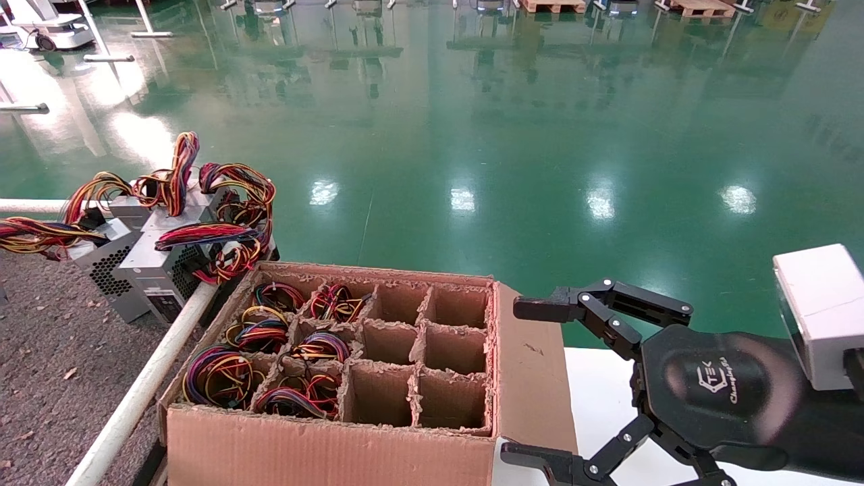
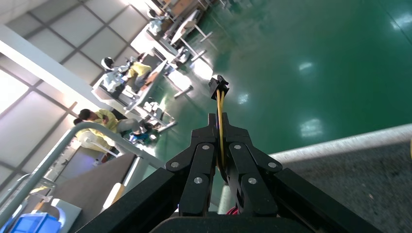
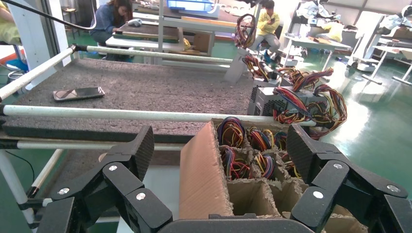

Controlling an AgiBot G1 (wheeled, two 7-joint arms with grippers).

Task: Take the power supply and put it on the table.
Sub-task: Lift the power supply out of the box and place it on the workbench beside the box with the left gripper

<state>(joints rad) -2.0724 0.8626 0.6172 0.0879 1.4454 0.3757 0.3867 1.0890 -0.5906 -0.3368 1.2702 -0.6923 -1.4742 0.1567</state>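
Silver-grey power supplies (image 1: 145,260) with red, yellow and black wire bundles stand on the dark speckled table (image 1: 47,351) by its white rail (image 1: 145,385). More wire bundles (image 1: 219,374) fill the left compartments of a divided cardboard box (image 1: 324,445). My right gripper (image 1: 520,381) hangs open just right of the box, holding nothing; its wrist view looks across the box (image 3: 204,179) between the open right gripper (image 3: 219,145). My left gripper (image 2: 219,116) is outside the head view and is shut on a thin yellow wire (image 2: 221,104) ending in a black connector (image 2: 218,87), above the table (image 2: 369,184).
The box's right-hand compartments (image 1: 445,351) are empty. A smooth white surface (image 1: 601,398) lies under the right arm. A phone (image 3: 77,93) lies on the table further off. Green floor stretches beyond; people sit at distant benches (image 3: 111,19).
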